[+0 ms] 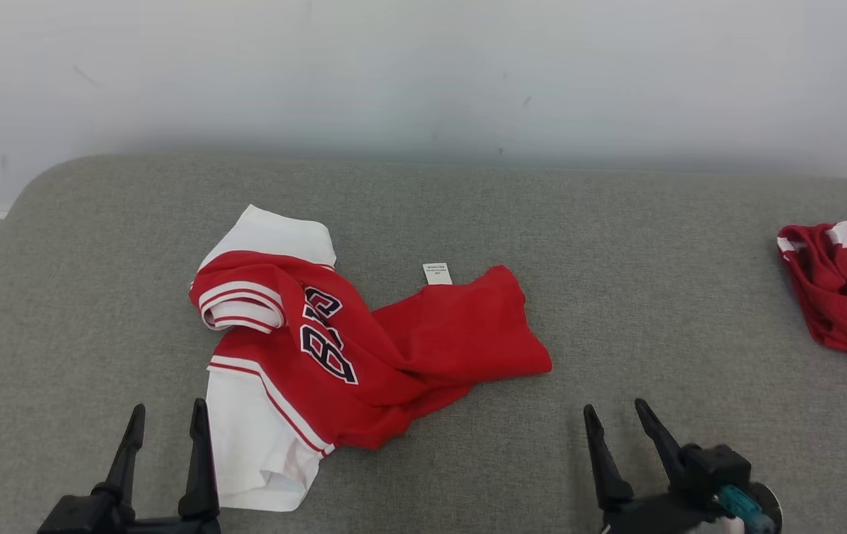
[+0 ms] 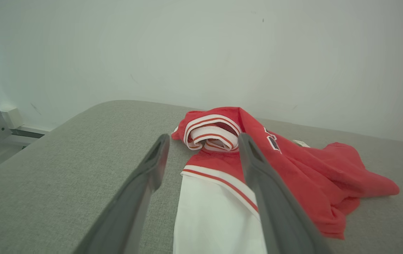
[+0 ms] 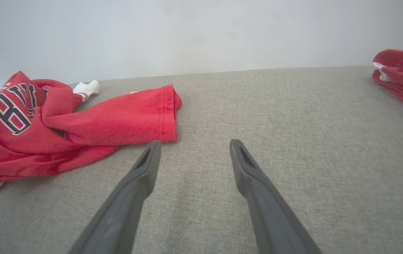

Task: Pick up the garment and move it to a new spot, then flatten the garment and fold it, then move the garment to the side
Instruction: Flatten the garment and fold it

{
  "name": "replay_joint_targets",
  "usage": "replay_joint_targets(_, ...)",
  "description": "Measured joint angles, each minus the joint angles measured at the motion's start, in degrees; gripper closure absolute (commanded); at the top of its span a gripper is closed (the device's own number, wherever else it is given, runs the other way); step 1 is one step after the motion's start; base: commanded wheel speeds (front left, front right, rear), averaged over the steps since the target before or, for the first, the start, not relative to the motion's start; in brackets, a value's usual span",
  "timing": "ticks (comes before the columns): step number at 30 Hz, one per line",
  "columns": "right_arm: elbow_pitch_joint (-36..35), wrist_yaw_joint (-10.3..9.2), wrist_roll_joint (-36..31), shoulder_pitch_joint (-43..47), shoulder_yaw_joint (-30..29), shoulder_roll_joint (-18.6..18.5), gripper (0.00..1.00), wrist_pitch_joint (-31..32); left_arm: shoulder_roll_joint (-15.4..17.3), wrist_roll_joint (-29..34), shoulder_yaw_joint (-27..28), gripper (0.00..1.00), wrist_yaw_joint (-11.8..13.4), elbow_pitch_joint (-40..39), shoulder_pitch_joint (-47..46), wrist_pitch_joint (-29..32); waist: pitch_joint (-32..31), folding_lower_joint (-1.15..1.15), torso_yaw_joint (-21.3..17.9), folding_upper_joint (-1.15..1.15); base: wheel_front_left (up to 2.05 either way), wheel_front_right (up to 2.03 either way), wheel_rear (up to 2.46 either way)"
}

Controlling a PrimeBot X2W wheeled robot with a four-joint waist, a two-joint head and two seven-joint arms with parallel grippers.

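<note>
The crumpled red-and-white jersey (image 1: 394, 348) lies mid-way across the grey cushion (image 1: 616, 237), label showing. The left gripper (image 1: 169, 415) is spread and empty, just beside its white sleeve. The right gripper (image 1: 615, 411) is also spread and empty, over bare fabric. A second red garment (image 1: 846, 289) lies far right.

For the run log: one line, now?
garment: crumpled, not held | left end effector: open | right end effector: open | stage: pre-pick

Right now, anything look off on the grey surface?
Jersey lies twisted and bunched, not flat, with its tag sticking out at the far edge. A second red garment sits crumpled at the right edge.
</note>
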Motion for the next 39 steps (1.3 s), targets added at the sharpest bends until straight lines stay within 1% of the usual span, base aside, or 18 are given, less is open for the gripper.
replay_joint_targets(5,6.13,0.01,-1.52,-7.17,3.08,-0.31,0.0,0.0,-1.23,1.41,0.67,0.0,-0.86,-0.03,-0.41,0.0,0.53,0.0,1.33,0.0,0.0,0.0,0.0)
replay_joint_targets(8,10.94,0.0,-1.4,-12.3,4.1,-1.33,0.0,0.0,-2.07,1.87,0.46,0.0,-1.07,0.0,-0.91,0.0,1.08,0.0,2.26,0.0,0.0,0.0,0.0)
replay_joint_targets(13,20.56,0.0,-0.41,-19.03,6.1,-2.4,0.0,0.01,-2.81,1.97,0.31,0.0,-1.97,1.22,-1.34,0.0,1.97,0.01,4.29,0.0,0.0,0.0,0.0)
replay_joint_targets(16,26.43,0.01,0.6,-21.81,7.35,-2.87,0.0,0.0,-3.15,2.07,-0.3,0.0,-2.04,1.91,-1.86,-0.01,2.38,0.01,5.77,0.0,0.0,0.0,0.0)
replay_joint_targets(17,29.53,0.0,1.14,-22.88,7.97,-3.23,0.0,0.01,-3.32,2.05,-0.41,0.0,-2.09,2.12,-2.42,-0.08,2.6,0.01,6.74,0.0,0.0,0.0,0.0)
replay_joint_targets(18,30.48,0.01,1.43,-23.42,8.22,-3.32,0.15,0.01,-3.36,2.04,-0.4,0.0,-2.32,2.27,-2.5,-0.08,2.68,0.01,7.22,0.0,0.0,0.0,0.0)
replay_joint_targets(20,32.67,0.01,2.15,-24.42,8.78,-3.37,0.77,0.01,-3.49,2.02,-0.43,0.0,-2.48,2.59,-2.5,-0.08,2.81,0.01,8.06,0.0,0.0,0.0,0.0)
replay_joint_targets(21,32.93,0.01,2.47,-24.62,9.09,-3.35,0.97,0.01,-3.48,2.02,-0.42,0.0,-2.48,2.74,-2.5,-0.08,2.86,0.01,8.38,0.0,0.0,0.0,0.0)
replay_joint_targets(22,32.59,0.01,2.87,-24.72,9.11,-3.36,1.0,0.01,-3.49,2.02,-0.35,0.0,-2.49,2.82,-2.5,-0.08,2.9,0.01,8.61,0.0,0.0,0.0,0.0)
replay_joint_targets(26,32.34,0.01,4.28,-24.86,9.58,-3.6,1.0,0.0,-3.58,1.93,0.29,0.0,-2.54,3.34,-2.46,-0.08,2.68,0.01,8.52,0.0,0.0,0.0,0.0)
replay_joint_targets(29,29.26,0.01,4.7,-24.06,9.13,-4.46,1.0,0.01,-3.69,1.94,0.26,0.0,-2.56,3.76,-2.14,-0.08,1.91,0.01,7.97,0.0,0.0,0.0,0.0)
replay_joint_targets(35,19.0,0.01,6.12,-17.45,8.46,-5.65,1.0,0.01,-3.7,1.75,0.58,0.0,-2.57,4.58,-0.54,-0.08,0.27,0.0,5.85,0.0,0.0,0.0,0.0)
replay_joint_targets(39,10.76,0.01,6.2,-12.56,8.16,-7.46,1.0,0.01,-3.71,1.38,0.73,0.0,-2.59,4.95,0.63,-0.08,-0.77,0.0,3.78,0.0,0.0,0.0,0.0)
